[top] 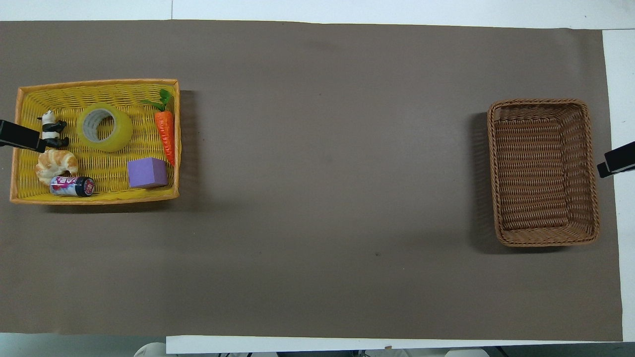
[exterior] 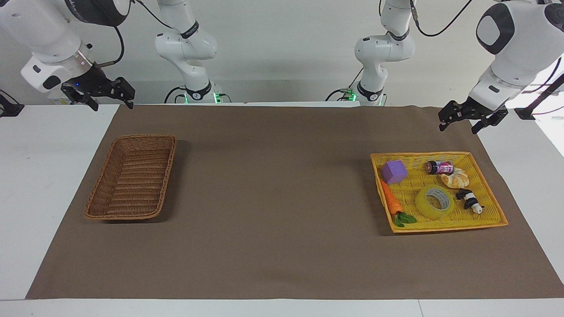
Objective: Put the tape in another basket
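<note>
The tape [exterior: 434,202] is a yellow translucent roll with a grey-white core. It lies flat in the bright yellow tray [exterior: 440,225] at the left arm's end of the table, and also shows in the overhead view [top: 104,127]. The brown wicker basket [exterior: 165,176] stands empty at the right arm's end, and also shows in the overhead view [top: 543,171]. My left gripper [exterior: 459,125] hangs open and empty in the air over the outer edge of the tray [top: 94,198]. My right gripper [exterior: 113,105] hangs open and empty over the table's edge beside the basket.
The yellow tray also holds a purple cube [exterior: 394,171], a toy carrot [exterior: 391,200], a small can [exterior: 439,167], a croissant [exterior: 456,178] and a panda figure [exterior: 470,201] close to the tape. A brown mat [exterior: 282,198] covers the table between tray and basket.
</note>
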`<action>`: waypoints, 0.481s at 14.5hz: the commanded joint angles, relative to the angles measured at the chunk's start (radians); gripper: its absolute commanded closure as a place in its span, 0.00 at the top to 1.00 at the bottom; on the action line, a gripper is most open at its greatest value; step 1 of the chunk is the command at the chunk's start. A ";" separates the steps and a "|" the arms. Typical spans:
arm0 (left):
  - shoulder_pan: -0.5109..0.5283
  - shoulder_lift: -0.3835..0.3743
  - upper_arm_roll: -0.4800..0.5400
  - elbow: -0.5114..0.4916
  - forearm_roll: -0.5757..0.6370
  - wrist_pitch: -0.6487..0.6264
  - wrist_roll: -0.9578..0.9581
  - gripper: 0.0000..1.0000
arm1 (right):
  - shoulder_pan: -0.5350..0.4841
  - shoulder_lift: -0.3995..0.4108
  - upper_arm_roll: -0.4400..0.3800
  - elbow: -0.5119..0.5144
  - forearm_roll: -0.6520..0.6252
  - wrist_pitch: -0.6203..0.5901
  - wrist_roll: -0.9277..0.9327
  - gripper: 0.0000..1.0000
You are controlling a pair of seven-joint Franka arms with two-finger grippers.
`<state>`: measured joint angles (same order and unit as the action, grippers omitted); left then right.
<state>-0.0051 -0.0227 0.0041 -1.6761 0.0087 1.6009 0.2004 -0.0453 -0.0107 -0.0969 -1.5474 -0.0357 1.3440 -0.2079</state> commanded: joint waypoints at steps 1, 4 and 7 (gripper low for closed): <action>0.014 -0.014 0.002 -0.017 0.001 0.019 0.013 1.00 | -0.007 -0.011 0.010 -0.014 -0.004 -0.003 0.002 1.00; 0.019 -0.048 0.005 -0.104 0.001 0.083 0.008 1.00 | -0.007 -0.011 0.010 -0.014 -0.004 -0.003 0.002 1.00; 0.056 -0.051 0.002 -0.255 0.001 0.281 0.011 1.00 | -0.007 -0.011 0.010 -0.014 -0.004 -0.003 0.002 1.00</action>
<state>0.0244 -0.0432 0.0094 -1.8053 0.0095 1.7627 0.2022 -0.0453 -0.0107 -0.0969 -1.5474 -0.0357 1.3440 -0.2079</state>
